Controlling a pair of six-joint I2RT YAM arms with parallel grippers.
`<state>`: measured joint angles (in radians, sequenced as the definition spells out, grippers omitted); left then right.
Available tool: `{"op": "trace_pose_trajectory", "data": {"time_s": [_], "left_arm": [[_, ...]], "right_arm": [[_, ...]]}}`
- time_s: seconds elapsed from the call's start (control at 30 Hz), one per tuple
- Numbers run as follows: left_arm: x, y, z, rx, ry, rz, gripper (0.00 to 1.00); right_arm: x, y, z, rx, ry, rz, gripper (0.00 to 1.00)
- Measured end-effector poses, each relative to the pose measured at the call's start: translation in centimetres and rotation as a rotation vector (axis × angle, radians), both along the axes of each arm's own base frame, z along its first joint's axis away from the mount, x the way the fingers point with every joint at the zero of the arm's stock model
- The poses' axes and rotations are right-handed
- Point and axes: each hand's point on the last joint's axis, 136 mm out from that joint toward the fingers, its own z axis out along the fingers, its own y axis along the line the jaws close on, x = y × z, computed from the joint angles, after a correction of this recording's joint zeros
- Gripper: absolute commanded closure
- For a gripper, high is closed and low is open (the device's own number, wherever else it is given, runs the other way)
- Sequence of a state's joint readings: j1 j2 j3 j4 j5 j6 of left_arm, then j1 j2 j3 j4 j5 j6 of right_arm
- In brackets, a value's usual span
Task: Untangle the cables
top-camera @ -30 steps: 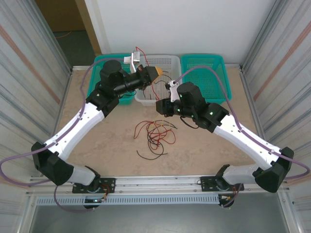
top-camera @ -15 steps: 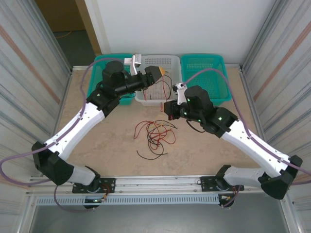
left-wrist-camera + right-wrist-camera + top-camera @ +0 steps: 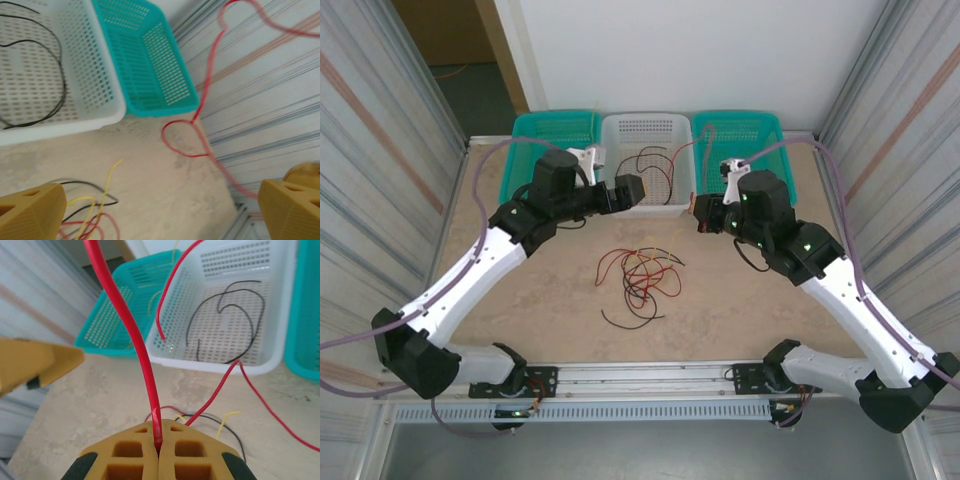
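Thin red cable (image 3: 143, 356), clenched by the right end effector (image 3: 158, 438), needs slow pulling toward the right edge of the bench (image 3: 740, 300); left end effector (image 3: 160, 210) hangs released.

Robot lab cell: corrugated metal panels (image 3: 380, 150) outboard of left gripper (image 3: 632, 192) and right gripper (image 3: 702, 212), aluminium rail (image 3: 650, 372) behind, white wall (image 3: 720, 50) ahead.

Worktop (image 3: 550, 300): matt, mottled stone look. White basket (image 3: 220, 364): perforated plastic, slight sheen. Red cable (image 3: 134, 337): glossy sleeve. Walls (image 3: 380, 150): ribbed metal.
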<state>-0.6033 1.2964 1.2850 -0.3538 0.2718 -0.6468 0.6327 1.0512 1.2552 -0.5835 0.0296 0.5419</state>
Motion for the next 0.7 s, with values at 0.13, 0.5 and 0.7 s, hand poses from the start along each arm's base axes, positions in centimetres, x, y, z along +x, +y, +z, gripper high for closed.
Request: {"op": "trace_pose_trajectory", "data": {"time_s": [0.13,0.5,0.7], "left_arm": [[-1.3,0.7,-0.7,0.121,-0.058,-0.002,0.03],[-3.3,0.6,-2.0,0.354,-0.183,-0.035,0.06],[-3.5,0.8,-3.4,0.385,-0.166,-0.044,0.09]], "right_arm": [[0.8,-1.9,1.1,0.01,-0.005,-0.061,1.0],[3.9,-8.1,4.6,0.037,-0.016,-0.255,1.0],[7.3,-12.7,4.3,0.036,0.032,-0.388,1.0]]}}
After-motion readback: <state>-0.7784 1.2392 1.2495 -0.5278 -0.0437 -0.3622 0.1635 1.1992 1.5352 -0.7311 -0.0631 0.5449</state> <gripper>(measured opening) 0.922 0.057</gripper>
